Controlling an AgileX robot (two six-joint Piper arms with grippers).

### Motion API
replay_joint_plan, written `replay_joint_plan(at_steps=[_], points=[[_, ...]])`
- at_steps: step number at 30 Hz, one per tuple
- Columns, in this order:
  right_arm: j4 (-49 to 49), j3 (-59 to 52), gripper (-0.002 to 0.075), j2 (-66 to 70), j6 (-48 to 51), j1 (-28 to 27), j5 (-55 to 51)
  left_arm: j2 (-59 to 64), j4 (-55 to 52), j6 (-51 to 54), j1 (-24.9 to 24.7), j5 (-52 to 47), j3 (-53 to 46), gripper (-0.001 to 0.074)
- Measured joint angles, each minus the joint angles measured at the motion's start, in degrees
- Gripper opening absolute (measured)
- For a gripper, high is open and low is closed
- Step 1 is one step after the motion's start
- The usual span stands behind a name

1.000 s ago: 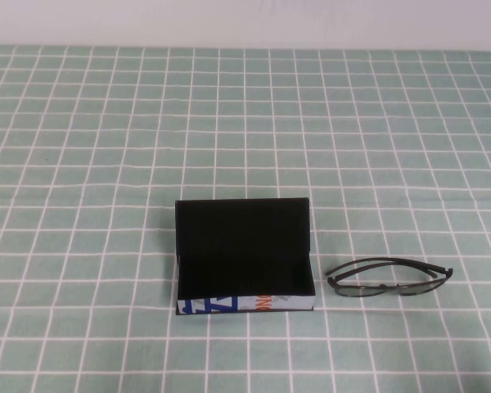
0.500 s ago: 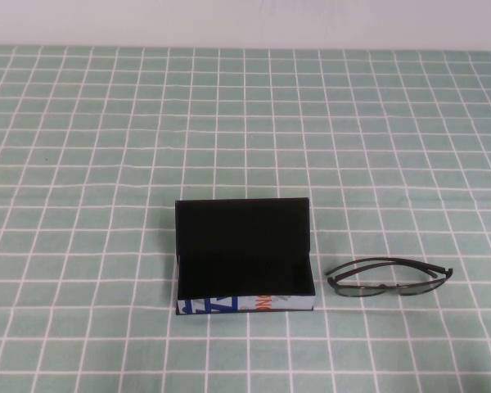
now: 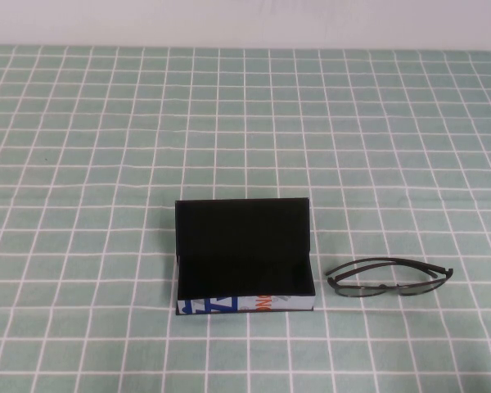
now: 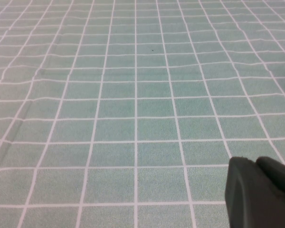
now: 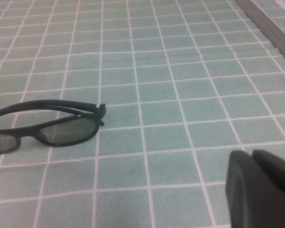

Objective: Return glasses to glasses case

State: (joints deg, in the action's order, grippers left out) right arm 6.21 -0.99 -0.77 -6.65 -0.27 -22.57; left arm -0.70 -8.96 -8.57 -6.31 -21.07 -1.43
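Note:
The glasses case [image 3: 244,260] stands open near the front middle of the table, its black lid upright and its white front side printed with blue and orange marks. The glasses [image 3: 389,277] lie folded on the cloth just right of the case, apart from it. In the right wrist view the glasses [image 5: 47,126] lie to the left of my right gripper [image 5: 252,155], which is shut and empty. My left gripper [image 4: 256,162] is shut and empty above bare cloth. Neither gripper shows in the high view.
A green cloth with a white grid [image 3: 106,147] covers the whole table. A pale wall runs along the far edge [image 3: 245,20]. The table's edge [image 5: 270,28] shows in the right wrist view.

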Motion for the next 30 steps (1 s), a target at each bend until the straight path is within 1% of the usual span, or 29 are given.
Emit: replay_joint_plan(at_steps=[7, 10, 13, 20, 23, 26, 30], points=[[0.0, 0.0, -0.0013, 0.0, 0.0, 0.0, 0.6, 0.0, 0.0, 0.0, 0.0, 0.0, 0.0, -0.0002], [0.0, -0.5, -0.0013, 0.0, 0.0, 0.0, 5.0, 0.0, 0.0, 0.0, 0.0, 0.0, 0.0, -0.0002], [0.0, -0.6, -0.0013, 0.0, 0.0, 0.0, 15.6, 0.0, 0.0, 0.0, 0.0, 0.0, 0.0, -0.0002], [0.0, -0.6, -0.0013, 0.0, 0.0, 0.0, 52.1, 0.0, 0.0, 0.0, 0.0, 0.0, 0.0, -0.0002], [0.1, -0.6, -0.0013, 0.0, 0.0, 0.0, 65.2, 0.0, 0.0, 0.0, 0.0, 0.0, 0.0, -0.0002], [0.2, -0.6, -0.0013, -0.1, 0.0, 0.0, 75.7, 0.0, 0.0, 0.0, 0.0, 0.0, 0.0, -0.0002], [0.3, -0.6, -0.0013, -0.1, 0.0, 0.0, 85.7, 0.0, 0.0, 0.0, 0.0, 0.0, 0.0, -0.0002]])
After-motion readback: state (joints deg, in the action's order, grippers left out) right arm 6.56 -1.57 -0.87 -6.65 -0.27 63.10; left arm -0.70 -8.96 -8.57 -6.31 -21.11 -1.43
